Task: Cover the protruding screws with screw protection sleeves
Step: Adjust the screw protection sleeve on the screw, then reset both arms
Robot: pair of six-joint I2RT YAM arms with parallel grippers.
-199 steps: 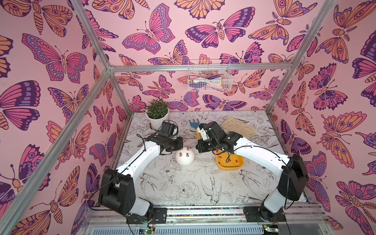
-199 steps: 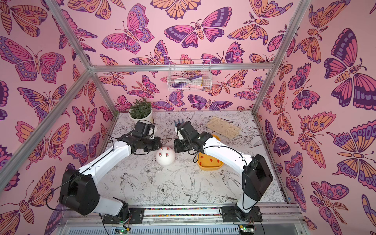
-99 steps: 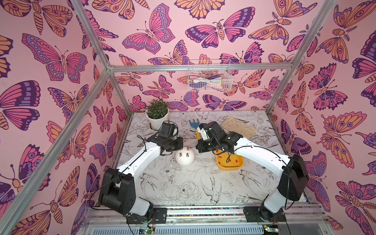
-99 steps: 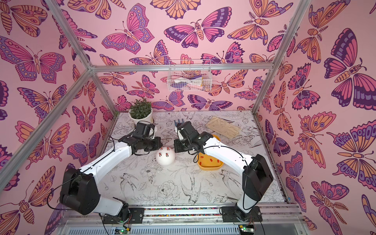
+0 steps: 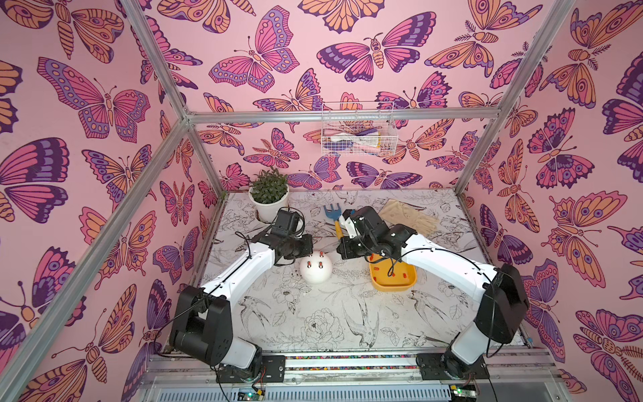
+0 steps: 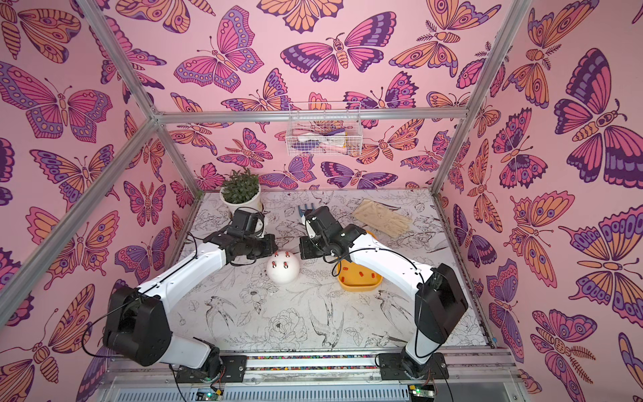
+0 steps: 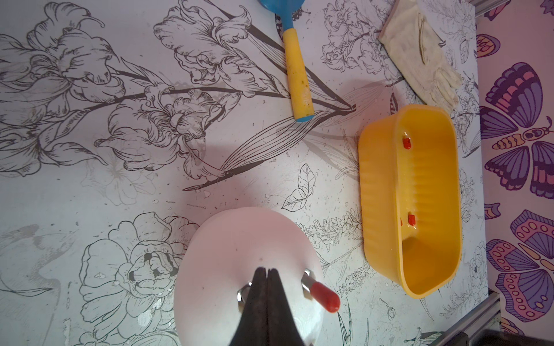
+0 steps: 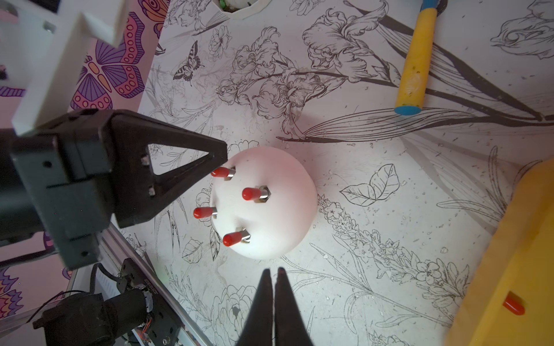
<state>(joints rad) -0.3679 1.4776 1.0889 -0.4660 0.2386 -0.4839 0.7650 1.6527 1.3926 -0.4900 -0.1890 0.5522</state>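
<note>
A white dome (image 8: pixel 269 209) stands on the table, seen in both top views (image 5: pixel 315 271) (image 6: pixel 283 269). Its protruding screws (image 8: pixel 263 193) each wear a red screw protection sleeve (image 8: pixel 250 193). My left gripper (image 7: pixel 266 269) is shut and empty. Its tip (image 8: pixel 223 152) rests at the dome's top beside one capped screw (image 7: pixel 325 296). My right gripper (image 8: pixel 273 271) is shut and empty, a short way off the dome. Loose sleeves (image 7: pixel 406 143) (image 8: pixel 513 304) lie in the yellow tray (image 5: pixel 389 288).
A blue and yellow garden fork (image 7: pixel 298 75) and a beige glove (image 5: pixel 407 215) lie behind the tray. A potted plant (image 5: pixel 268 198) stands at the back left. A wire basket (image 5: pixel 358 132) hangs on the back wall.
</note>
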